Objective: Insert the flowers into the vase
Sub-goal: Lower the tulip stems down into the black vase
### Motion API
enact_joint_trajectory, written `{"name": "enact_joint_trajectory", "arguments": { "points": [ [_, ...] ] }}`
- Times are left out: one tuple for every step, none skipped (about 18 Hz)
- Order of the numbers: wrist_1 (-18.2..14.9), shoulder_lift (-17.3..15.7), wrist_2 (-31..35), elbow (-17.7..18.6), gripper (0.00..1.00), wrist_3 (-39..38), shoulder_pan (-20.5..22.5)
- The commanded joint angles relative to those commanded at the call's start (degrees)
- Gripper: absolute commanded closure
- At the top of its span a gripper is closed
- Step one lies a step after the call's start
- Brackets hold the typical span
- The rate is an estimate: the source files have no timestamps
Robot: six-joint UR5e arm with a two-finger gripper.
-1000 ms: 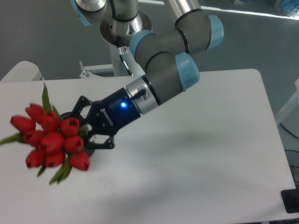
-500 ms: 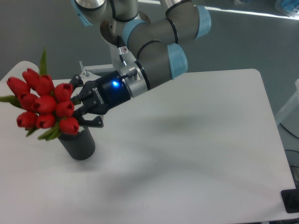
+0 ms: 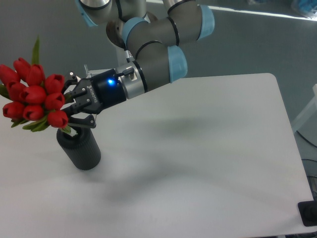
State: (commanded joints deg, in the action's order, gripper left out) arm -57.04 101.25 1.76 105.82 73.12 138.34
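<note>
The flowers [image 3: 32, 96], a tight bunch of red tulips with green leaves, hang at the far left of the view, tilted with the heads pointing left. My gripper [image 3: 69, 106] is shut on their stems, which are hidden behind the fingers and blooms. The vase [image 3: 79, 148], a matte black cylinder, stands upright on the white table just below the gripper. The bunch is above the vase's mouth and to its left. Whether any stem reaches the hole cannot be told.
The white table [image 3: 198, 148] stretches to the right and front of the vase. The arm's base mount [image 3: 119, 29] stands at the back edge. A small dark object [image 3: 308, 213] sits at the lower right corner.
The gripper has carried the flowers to the left. The vase, hidden behind the blooms a second ago, now shows fully below the bunch.
</note>
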Motion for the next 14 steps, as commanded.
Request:
{"name": "enact_joint_trajectory", "arguments": {
  "points": [
    [0.0, -0.09, 0.0, 0.35, 0.91, 0.17, 0.0],
    [0.0, -0.17, 0.0, 0.53, 0.91, 0.52, 0.09],
    [0.0, -0.18, 0.0, 0.7, 0.91, 0.7, 0.09],
    [0.09, -0.18, 0.0, 0.97, 0.91, 0.79, 0.09],
    [0.09, -0.26, 0.0, 1.06, 0.91, 1.14, 0.09],
    [0.09, -0.26, 0.0, 1.41, 0.9, 1.4, 0.09],
    [0.09, -0.26, 0.09, 1.5, 0.9, 1.67, 0.09],
    [0.09, -0.18, 0.09, 1.67, 0.89, 2.02, 0.0],
    [0.17, -0.18, 0.09, 2.02, 0.89, 2.46, 0.0],
    [0.18, -0.18, 0.09, 2.46, 0.89, 3.33, 0.0],
    [0.18, -0.18, 0.09, 3.25, 0.88, 4.3, 0.0],
    [0.18, -0.18, 0.09, 4.04, 0.88, 5.26, 0.09],
    [0.18, -0.18, 0.09, 4.74, 0.88, 6.23, 0.09],
    [0.18, -0.18, 0.09, 5.45, 0.88, 6.94, 0.09]
  ]
}}
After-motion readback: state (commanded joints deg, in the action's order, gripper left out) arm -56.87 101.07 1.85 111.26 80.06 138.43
